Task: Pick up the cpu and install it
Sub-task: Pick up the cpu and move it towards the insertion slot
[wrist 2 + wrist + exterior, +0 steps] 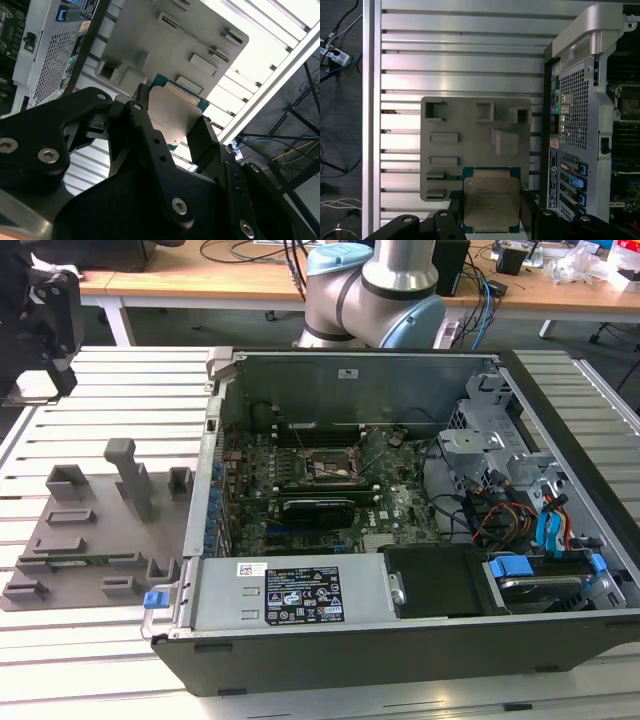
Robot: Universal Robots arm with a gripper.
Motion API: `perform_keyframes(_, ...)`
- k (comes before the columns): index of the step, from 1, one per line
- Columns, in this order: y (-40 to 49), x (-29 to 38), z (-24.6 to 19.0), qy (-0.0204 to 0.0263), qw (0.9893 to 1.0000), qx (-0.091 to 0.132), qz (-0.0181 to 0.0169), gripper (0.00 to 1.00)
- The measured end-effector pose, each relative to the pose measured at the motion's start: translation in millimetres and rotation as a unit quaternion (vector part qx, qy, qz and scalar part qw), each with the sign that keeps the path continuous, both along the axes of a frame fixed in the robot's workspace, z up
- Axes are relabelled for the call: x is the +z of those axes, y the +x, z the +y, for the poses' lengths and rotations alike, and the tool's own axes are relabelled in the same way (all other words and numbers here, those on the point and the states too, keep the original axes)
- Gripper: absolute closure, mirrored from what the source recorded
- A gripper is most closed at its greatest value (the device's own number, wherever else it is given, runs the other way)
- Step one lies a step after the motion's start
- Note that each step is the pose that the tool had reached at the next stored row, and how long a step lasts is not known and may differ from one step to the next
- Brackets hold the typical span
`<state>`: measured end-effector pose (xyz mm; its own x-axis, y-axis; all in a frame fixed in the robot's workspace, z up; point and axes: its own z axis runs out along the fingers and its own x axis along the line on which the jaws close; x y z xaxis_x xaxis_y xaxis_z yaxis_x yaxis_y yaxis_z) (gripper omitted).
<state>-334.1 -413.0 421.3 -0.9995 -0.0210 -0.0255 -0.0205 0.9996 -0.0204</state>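
Observation:
The cpu (491, 200), a flat square chip with a silvery-grey top and green rim, sits between my gripper's (491, 212) black fingers (454, 209). In the second wrist view the same cpu (176, 111) is clamped on two opposite edges by the fingers (145, 120). My gripper (48, 315) hangs at the far upper part of the exterior view's left, above the slatted table. It is well away from the open computer case (400, 635). The black-and-metal socket frame (326, 468) lies on the green motherboard inside the case.
A grey fixture plate (95, 540) with raised blocks and slots lies on the aluminium slat table (110, 390), beside the case. That plate (470, 135) lies under the held chip. The case holds cables, a drive cage (480, 450) and a power supply (290, 595). The arm's base (375, 290) stands behind the case.

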Motion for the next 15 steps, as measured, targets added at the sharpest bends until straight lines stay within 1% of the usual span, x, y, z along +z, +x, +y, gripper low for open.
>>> perform_keyframes(3, 10.8, -0.4, 0.5, -0.0011, 1.0000, 0.000, 0.0000, 0.45)
perform_keyframes(7, 17.0, -0.8, 0.7, -0.0020, 1.0000, 0.000, 0.0000, 0.45)
perform_keyframes(11, 26.7, -1.4, 1.2, -0.0035, 1.0000, 0.000, 0.0000, 0.45)
perform_keyframes(15, 33.8, -1.7, 1.7, -0.0046, 1.0000, 0.000, 0.0000, 0.45)
